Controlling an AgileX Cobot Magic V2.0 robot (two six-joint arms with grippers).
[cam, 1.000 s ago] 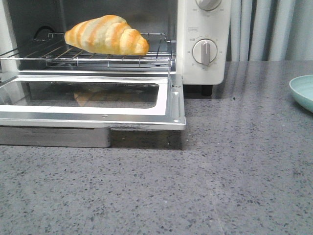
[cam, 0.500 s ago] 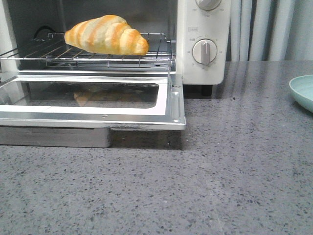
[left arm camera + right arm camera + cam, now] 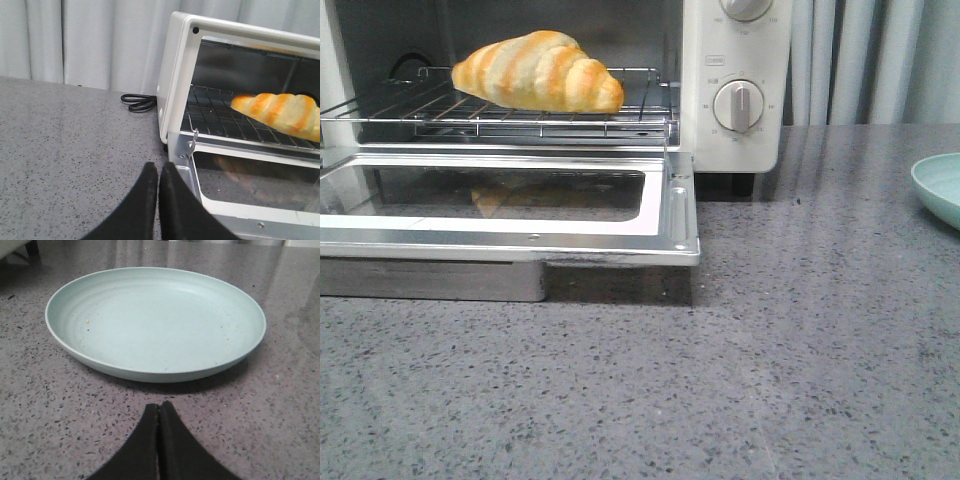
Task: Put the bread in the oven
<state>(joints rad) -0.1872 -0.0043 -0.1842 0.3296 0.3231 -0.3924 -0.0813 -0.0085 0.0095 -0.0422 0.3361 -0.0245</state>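
The bread (image 3: 538, 70), a golden-orange croissant with pale stripes, lies on the wire rack (image 3: 520, 112) inside the white oven (image 3: 735, 90). The oven's glass door (image 3: 510, 205) hangs fully open and flat. The bread also shows in the left wrist view (image 3: 280, 114). My left gripper (image 3: 159, 167) is shut and empty, low over the counter by the door's near corner. My right gripper (image 3: 160, 405) is shut and empty, just in front of a pale green plate (image 3: 155, 322). Neither gripper shows in the front view.
The empty green plate's edge shows at the far right of the front view (image 3: 938, 185). A black power cord (image 3: 139, 102) lies coiled beside the oven. Grey curtains (image 3: 75, 42) hang behind the speckled grey counter (image 3: 770, 370).
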